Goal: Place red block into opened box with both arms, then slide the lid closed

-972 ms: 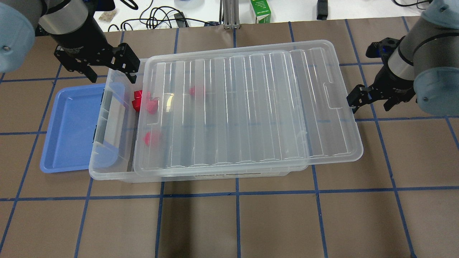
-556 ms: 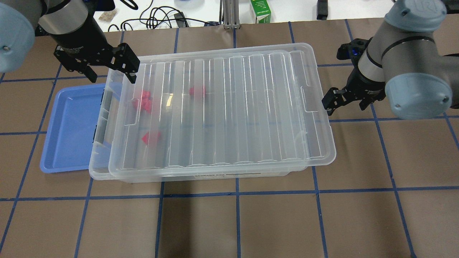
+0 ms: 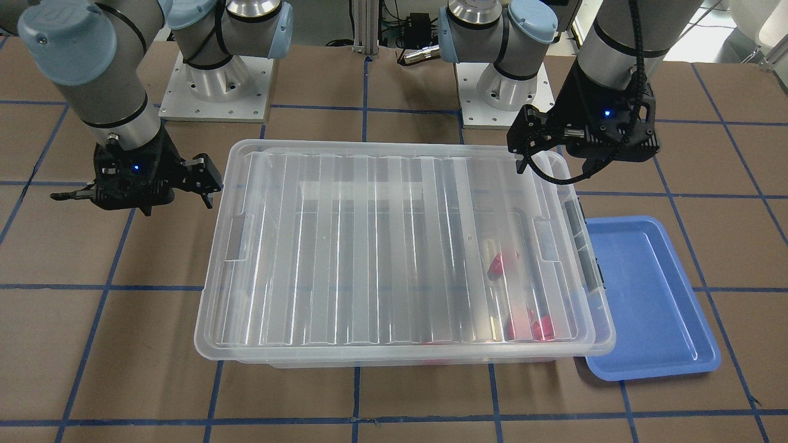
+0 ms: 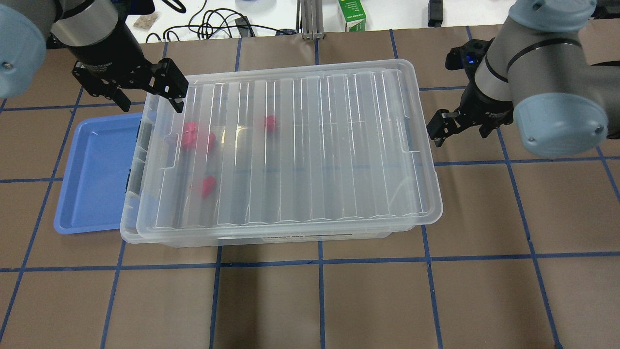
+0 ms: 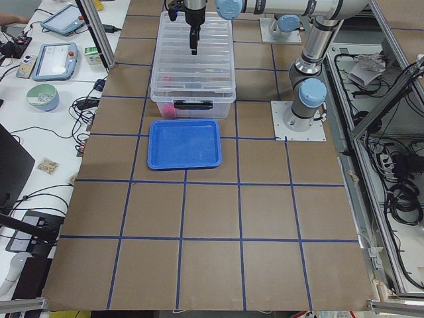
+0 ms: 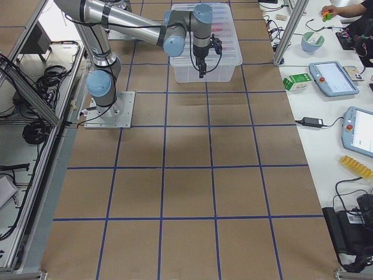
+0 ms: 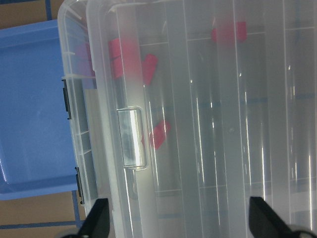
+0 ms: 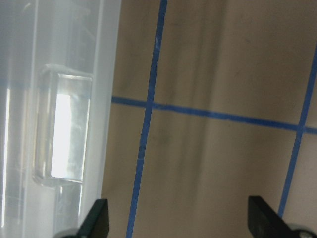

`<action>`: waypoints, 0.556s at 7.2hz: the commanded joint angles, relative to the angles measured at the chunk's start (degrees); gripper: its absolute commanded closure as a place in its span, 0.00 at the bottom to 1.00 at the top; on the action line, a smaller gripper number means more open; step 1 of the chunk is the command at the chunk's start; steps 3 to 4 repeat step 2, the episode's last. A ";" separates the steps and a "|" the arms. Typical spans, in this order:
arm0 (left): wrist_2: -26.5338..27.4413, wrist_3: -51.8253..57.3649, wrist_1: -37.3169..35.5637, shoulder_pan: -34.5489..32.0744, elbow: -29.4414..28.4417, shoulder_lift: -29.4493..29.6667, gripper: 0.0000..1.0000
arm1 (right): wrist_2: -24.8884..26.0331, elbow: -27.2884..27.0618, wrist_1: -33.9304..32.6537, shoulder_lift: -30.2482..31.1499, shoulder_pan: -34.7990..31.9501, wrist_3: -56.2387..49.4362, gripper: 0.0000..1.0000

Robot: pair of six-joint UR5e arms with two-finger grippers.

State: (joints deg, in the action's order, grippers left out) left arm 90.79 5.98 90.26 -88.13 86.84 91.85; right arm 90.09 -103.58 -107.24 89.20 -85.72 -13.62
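Observation:
The clear box [image 4: 130, 208] stands mid-table with the ribbed lid [image 4: 310, 150] lying on top, covering all but a thin strip at the box's left end. Several red blocks [image 4: 208, 186] lie inside, seen through the lid, also in the left wrist view [image 7: 158, 135]. My left gripper [image 4: 147, 99] hangs open above the box's far left corner, holding nothing. My right gripper [image 4: 460, 133] is open at the lid's right end, with one finger [image 4: 436, 134] against the lid's edge. The right wrist view shows the lid's handle recess [image 8: 62, 129] beside that gripper.
A shallow blue tray [image 4: 94, 169] lies against the box's left end. Cables, a green carton [image 4: 352, 14] and a metal post [image 4: 310, 22] sit beyond the table's far edge. Both arm bases [image 3: 215, 80] stand on the near side of the box.
The lid has slid left across the box, from well overhanging the right end to covering the red blocks. My right gripper moved left with it. The left arm stayed put.

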 commanded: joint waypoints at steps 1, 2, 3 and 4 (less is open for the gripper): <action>0.00 0.00 0.00 -0.03 0.00 0.00 0.00 | 0.00 13.42 13.48 2.20 -4.68 8.80 0.00; 0.00 0.00 -0.09 -0.03 0.00 0.00 0.00 | 0.00 19.15 18.16 1.60 -9.07 14.44 0.00; 0.00 0.00 -0.09 -0.03 0.00 0.00 0.00 | 0.00 19.15 18.16 1.60 -9.07 14.44 0.00; 0.00 0.00 -0.09 -0.03 0.00 0.00 0.00 | 0.00 19.15 18.16 1.60 -9.07 14.44 0.00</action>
